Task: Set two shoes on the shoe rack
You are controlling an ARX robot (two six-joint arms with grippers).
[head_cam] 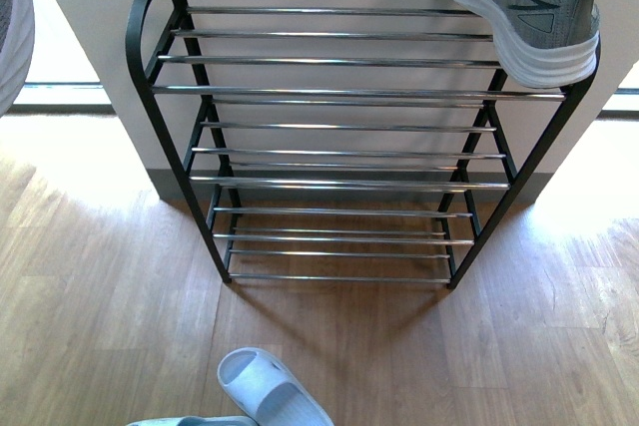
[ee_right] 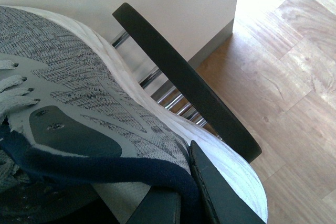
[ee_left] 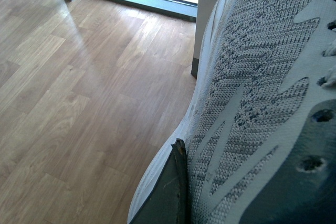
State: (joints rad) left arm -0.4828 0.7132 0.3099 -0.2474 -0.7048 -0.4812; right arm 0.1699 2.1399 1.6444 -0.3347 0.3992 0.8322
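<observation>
Grey knit sneaker (head_cam: pixel 529 17) hung heel-low over the right end of the shoe rack (head_cam: pixel 329 92), its white sole just beside the black side loop (ee_right: pixel 184 77); contact could not be determined. Right gripper (ee_right: pixel 184 192) was clamped on its dark collar. Second sneaker (head_cam: pixel 12 27) was aloft, left of the rack, gripped by the left gripper (ee_left: pixel 178 182). Pale slides (head_cam: pixel 270 391) lay on the wood floor (head_cam: pixel 100 296).

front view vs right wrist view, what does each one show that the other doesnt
Only the front view: the whole black-framed chrome-rod shoe rack, a pale blue-white rubber slide on the wood floor, and a second grey sneaker's edge at far left. Only the right wrist view: the right claw plainly pinching a dark collar. Both: the grey knit white-soled sneaker by the rack's black right side loop.
</observation>
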